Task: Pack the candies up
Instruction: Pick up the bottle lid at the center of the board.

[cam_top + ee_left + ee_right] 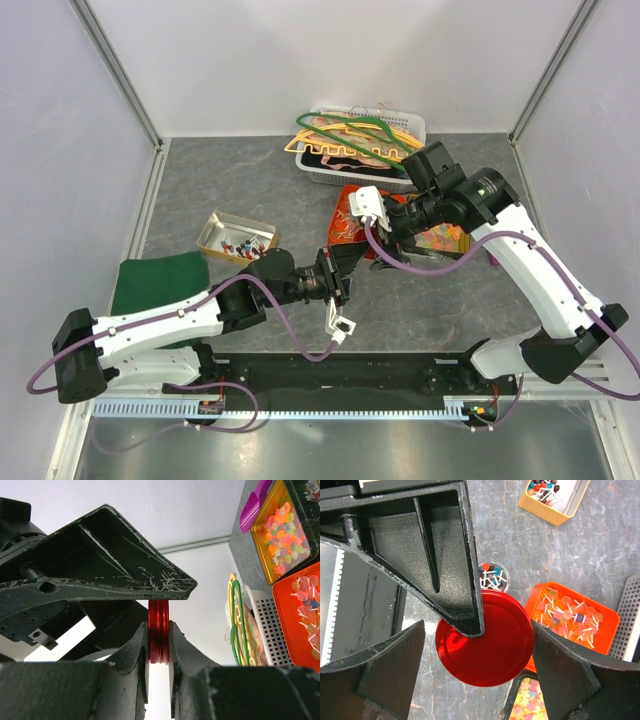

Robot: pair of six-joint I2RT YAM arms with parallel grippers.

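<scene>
left tool [158,636] clenched on red lid [158,614]; right tool [479,630] spread wide around it

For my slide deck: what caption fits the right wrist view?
Open right gripper straddles the red lid pinched by the left gripper, candy jar beyond.

Your left arm [170,325] is lying low, reaching from its base at 8 o'clock out toward 2 o'clock, forearm nearly level. Its end effector [159,636] is pinching the red lid [490,650] across its two flat faces, a finger pressing on each side. Your right arm [545,275] is climbing from its base toward 11 o'clock, then folding at the elbow and pointing toward 8 o'clock. Its end effector [479,647] is standing wide apart, one finger on either side of the lid's rim, facing the left one.
</scene>
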